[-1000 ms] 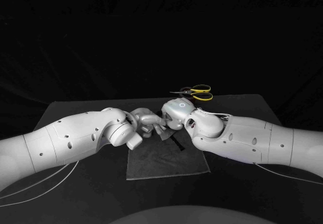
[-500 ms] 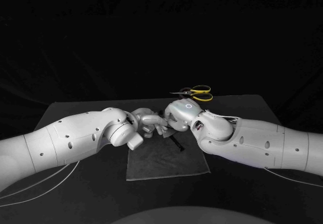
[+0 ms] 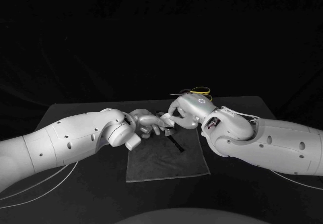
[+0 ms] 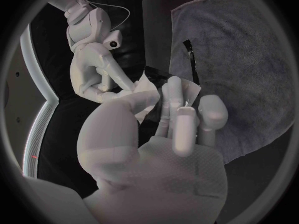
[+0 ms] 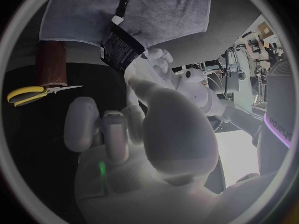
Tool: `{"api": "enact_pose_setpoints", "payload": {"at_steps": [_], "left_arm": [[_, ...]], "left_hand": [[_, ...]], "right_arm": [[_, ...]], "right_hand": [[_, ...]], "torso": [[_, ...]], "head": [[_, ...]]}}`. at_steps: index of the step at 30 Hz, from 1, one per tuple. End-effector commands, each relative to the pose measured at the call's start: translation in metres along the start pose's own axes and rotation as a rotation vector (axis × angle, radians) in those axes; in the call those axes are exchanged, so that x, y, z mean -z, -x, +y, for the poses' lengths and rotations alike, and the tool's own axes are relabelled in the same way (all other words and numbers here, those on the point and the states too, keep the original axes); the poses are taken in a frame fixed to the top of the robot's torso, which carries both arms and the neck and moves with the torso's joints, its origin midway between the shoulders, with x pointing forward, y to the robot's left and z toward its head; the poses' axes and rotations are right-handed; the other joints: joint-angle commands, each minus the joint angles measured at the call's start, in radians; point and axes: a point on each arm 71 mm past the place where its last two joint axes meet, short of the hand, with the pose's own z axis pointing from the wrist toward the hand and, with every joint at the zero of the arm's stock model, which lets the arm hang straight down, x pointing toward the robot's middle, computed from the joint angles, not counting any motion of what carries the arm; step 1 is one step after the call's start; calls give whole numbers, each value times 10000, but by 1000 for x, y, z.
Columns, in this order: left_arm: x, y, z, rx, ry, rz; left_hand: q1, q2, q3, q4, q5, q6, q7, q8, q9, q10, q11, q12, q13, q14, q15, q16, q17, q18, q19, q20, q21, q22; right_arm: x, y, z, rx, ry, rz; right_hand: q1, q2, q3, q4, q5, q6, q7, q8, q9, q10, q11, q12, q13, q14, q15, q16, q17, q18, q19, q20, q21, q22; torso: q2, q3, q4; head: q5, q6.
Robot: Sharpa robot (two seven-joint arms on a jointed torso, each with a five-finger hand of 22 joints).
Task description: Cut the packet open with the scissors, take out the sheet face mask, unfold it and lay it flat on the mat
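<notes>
Above the mat's far edge, my left hand [image 3: 148, 124] grips the packet [image 5: 121, 47], dark and printed on one face, pale on the other [image 4: 148, 95]. My right hand [image 3: 186, 110] faces it from the right, and its fingertips [image 4: 111, 90] pinch the white sheet coming out of the packet. The grey mat [image 3: 165, 158] lies flat on the table below both hands. A thin black strip [image 3: 177, 143] lies across the mat's far part. The yellow-handled scissors [image 5: 30, 94] lie shut on top of the reddish-brown cylinder behind my right hand, partly hidden [image 3: 200, 89] in the head view. The sheet mask can be made out at my right fingertips.
A reddish-brown cylinder [image 5: 50, 63] stands on the table under the scissors. The dark table [image 3: 74, 112] stretches to both sides of the mat, with its far edge just behind the scissors.
My right hand has lifted and moved back and to the right, turning at the wrist and now covering part of the scissors. The left hand has barely moved.
</notes>
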Motion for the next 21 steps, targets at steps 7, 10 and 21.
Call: {"api": "enact_pose_setpoints", "payload": {"at_steps": [7,10,21], "left_arm": [[1,0,0,9,-30,112],[1,1,1,26,-59,64],[13,11,6,22,-120,172]], "left_hand": [[5,143,1386,-1463,13,7,15,16,7,-33,-33,62,-11,188,-2,-23,10,-47,-78,-19,-36,-4],[6,150,1376,-1458,8,-3,17,17,9,-41,-31,64,-13,185,1,-26,5,-43,-94,-16,-45,-24],[13,152,1370,-1465,12,-10,17,20,11,-48,-30,66,-14,183,3,-28,1,-37,-113,-13,-54,-49]], "right_arm": [[5,21,-4,-2478,-431,114],[6,27,-9,-3335,-562,426],[14,52,-25,-5676,-755,398]], "right_hand": [[7,73,84,6,29,2,-5,146,432,347,-86,-2,1265,971,-85,31,2302,-27,21,-1,-75,798],[30,85,134,-26,29,-63,12,181,459,324,-80,-63,1231,961,-89,8,2263,-9,-20,-17,-149,761],[52,98,189,-73,29,-133,37,233,498,311,-66,-91,1221,960,-88,7,2263,-4,-33,-30,-175,755]], "torso": [[4,-12,18],[2,-18,14],[-19,0,15]], "head": [[28,43],[46,64],[62,235]]}}
